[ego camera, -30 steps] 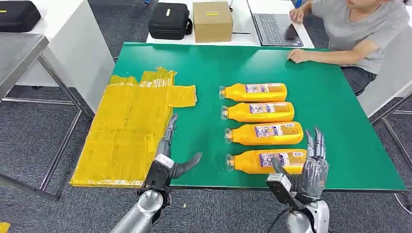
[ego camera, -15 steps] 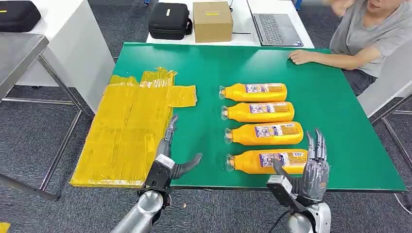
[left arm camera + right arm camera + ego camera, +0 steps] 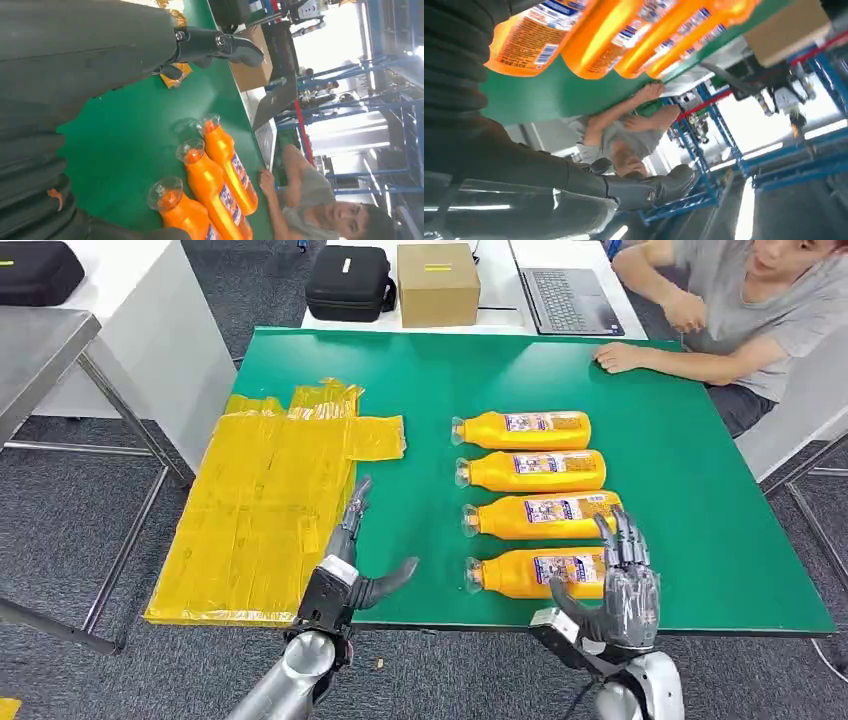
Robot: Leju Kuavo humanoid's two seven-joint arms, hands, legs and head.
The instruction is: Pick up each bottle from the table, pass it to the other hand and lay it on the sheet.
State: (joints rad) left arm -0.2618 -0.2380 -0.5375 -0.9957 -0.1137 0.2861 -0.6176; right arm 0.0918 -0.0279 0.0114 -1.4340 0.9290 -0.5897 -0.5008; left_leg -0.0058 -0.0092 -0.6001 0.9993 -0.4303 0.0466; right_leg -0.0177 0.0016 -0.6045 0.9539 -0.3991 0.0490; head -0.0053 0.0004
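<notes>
You are looking down on a green-topped bench (image 3: 690, 500). Four orange plastic bottles with clear caps lie on their sides in a column right of centre, caps pointing toward the yellow sheet. From far to near they are the farthest bottle (image 3: 522, 429), the second bottle (image 3: 533, 470), the third bottle (image 3: 545, 514) and the nearest bottle (image 3: 530, 573). The last lies close to the front edge.

A crinkled yellow plastic sheet (image 3: 265, 505) covers the left end of the bench, and nothing lies on it.

Your right hand (image 3: 618, 590) stands upright at the front edge, over the label end of the nearest bottle. Its fingers (image 3: 622, 535) are straight and apart, pointing away from you, and the thumb reaches toward the bottle's body. It holds nothing. In the right wrist view the labelled bottle ends sit close beside the hand's ribbed cover.

Your left hand (image 3: 348, 560) hovers at the front edge between the sheet and the bottles. Its fingers are stretched forward, the thumb is spread wide toward the bottles, and it is empty.

Beyond the bench, a white desk carries a black zipped case (image 3: 349, 282), a brown cardboard box (image 3: 437, 283) and a laptop (image 3: 565, 298). A person in a grey shirt (image 3: 745, 300) sits at the far right corner, one hand resting on the green surface.
</notes>
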